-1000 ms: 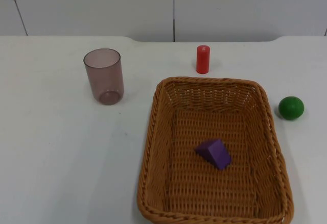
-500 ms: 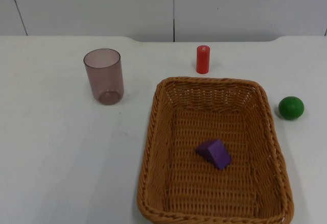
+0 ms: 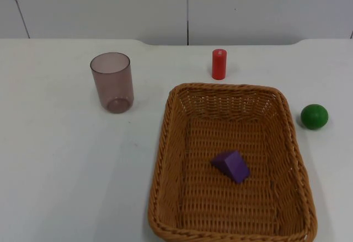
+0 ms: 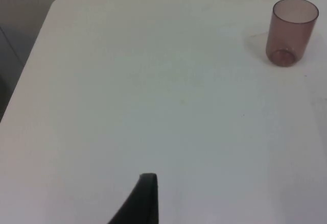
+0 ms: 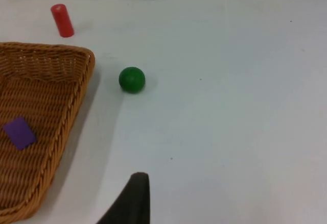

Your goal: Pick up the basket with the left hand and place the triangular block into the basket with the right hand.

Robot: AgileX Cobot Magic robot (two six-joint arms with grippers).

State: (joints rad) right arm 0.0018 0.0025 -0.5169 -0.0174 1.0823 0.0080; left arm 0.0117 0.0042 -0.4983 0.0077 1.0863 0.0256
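Top view: basket (image 3: 171, 159) rests on the worktop (image 3: 60, 170), holding the purple block (image 3: 231, 166). Behind it stands a red cylinder (image 3: 219, 64), beside it a green ball (image 3: 314, 116), a cup (image 3: 112, 82) apart. Both pincers wait well away, their spread impossible to tell.

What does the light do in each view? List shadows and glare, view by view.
Top view: even, soft light; the cup throws a faint shadow on the table, and the block lies in the basket without glare. Left wrist view: the clear cup shows a pale shadow beside it. Right wrist view: the ball and basket cast soft shadows.
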